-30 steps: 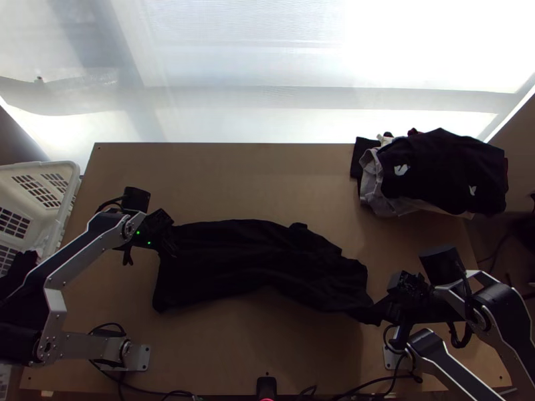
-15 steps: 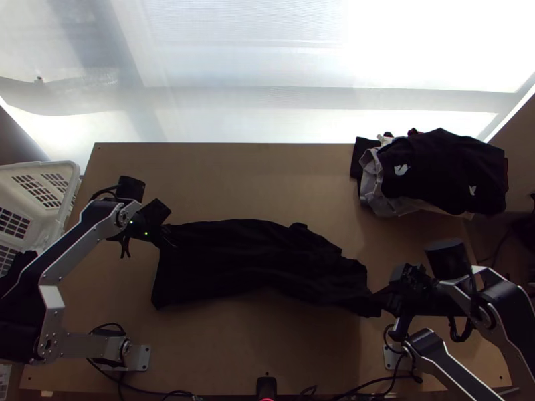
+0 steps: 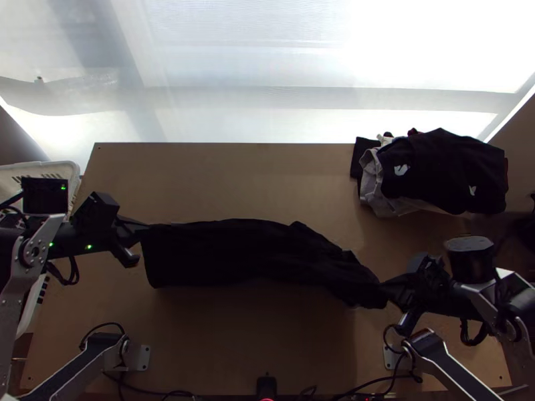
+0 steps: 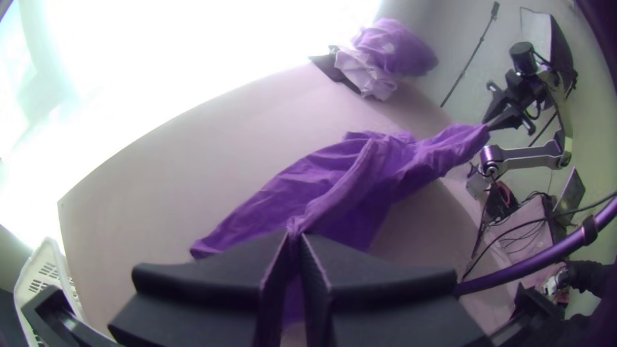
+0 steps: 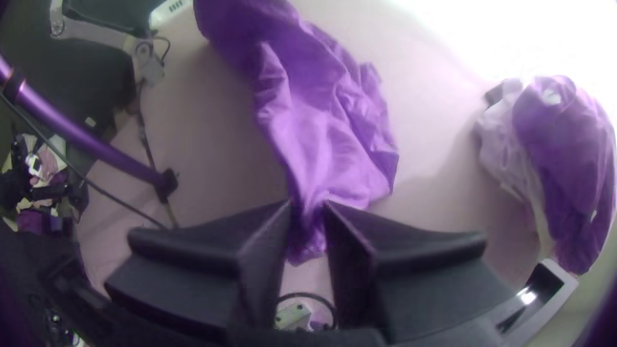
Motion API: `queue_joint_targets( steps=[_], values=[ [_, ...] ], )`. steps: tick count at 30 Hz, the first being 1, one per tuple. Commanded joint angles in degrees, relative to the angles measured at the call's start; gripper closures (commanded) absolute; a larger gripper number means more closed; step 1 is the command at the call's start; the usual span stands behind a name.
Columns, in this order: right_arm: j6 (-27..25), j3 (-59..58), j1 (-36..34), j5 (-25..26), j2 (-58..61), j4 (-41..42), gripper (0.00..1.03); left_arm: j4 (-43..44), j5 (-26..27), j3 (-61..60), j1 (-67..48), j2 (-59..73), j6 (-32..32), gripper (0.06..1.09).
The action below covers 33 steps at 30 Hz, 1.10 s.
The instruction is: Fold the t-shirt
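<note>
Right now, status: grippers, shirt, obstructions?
Left gripper: jaws shut on one end. Right gripper: jaws shut on the other. T-shirt: stretched between. Clothes pile: far right corner, apart.

The left arm is bent at the scene's left edge, and the left claw is pointed right, its fingers closed together. The right arm is bent at the near right; the right claw is aimed left, nearly closed.

Text, labels, brands: none readable | numbers, signs: none readable | clothes pile: white marks, unreadable
</note>
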Motion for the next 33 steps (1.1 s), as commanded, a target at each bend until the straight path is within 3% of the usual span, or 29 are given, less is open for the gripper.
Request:
queue_joint_targets(
  steps=[1,8,20,25,33],
  values=[
    [-0.1,-12.3,4.4,5.0,-2.0,-5.9,0.05,-5.7,2.1,-1.9,0.0,-9.7,-0.4,0.94],
    [-0.5,-10.9,4.1,5.6,-0.8,-3.9,0.05,-8.0,2.7,-1.3,-0.8,-11.1,-0.7,0.94],
    [0.7,-12.5,4.7,5.5,25.7,25.2,0.05,-8.6,2.3,-2.0,-0.6,-11.8,-0.1,0.94],
    [-0.2,-15.1,7.0,5.5,36.0,24.9,0.05,-7.9,2.1,-2.0,0.6,-11.1,1.5,0.94],
    [-0.6,-16.6,7.2,5.9,30.9,20.6,0.08,-7.4,1.6,-0.6,2.1,-9.7,3.3,0.94]
  ],
)
